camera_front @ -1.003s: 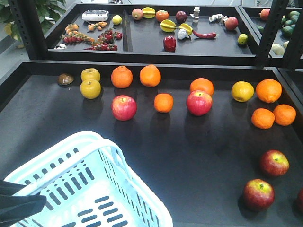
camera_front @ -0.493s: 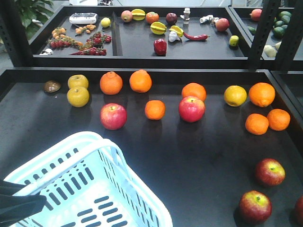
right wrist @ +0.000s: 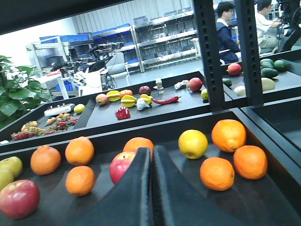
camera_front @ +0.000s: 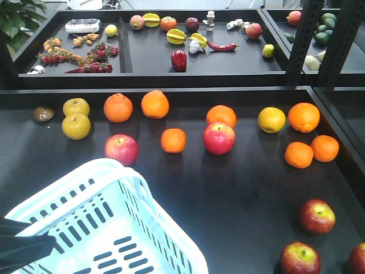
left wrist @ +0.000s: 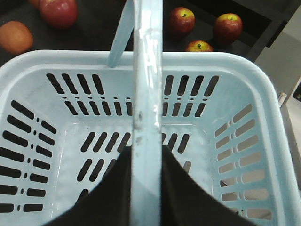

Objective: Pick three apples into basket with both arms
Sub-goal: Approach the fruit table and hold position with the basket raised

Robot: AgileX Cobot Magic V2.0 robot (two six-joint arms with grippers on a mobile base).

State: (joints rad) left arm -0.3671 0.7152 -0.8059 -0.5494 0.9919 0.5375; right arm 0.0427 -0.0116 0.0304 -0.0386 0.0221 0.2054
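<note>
Front view: the basket (camera_front: 97, 188) stands near left and is empty. The three apples (camera_front: 317, 216) lie near right, well apart from it.

Left wrist view: the left gripper (left wrist: 146, 157) is clenched around the handle (left wrist: 146, 84) of the basket. The apples show beyond its rim.

Right wrist view: the right gripper (right wrist: 151, 151) is closed on nothing and faces the oranges (right wrist: 228, 135).

I judge that no apple is picked yet. Next, the right gripper must open and reach the near-right apples.

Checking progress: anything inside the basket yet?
No fruit visible inside the basket: its slotted floor shows bare. The handle and the left tool cover a strip of the floor's near middle. Three apples lie outside, beyond the rim.
</note>
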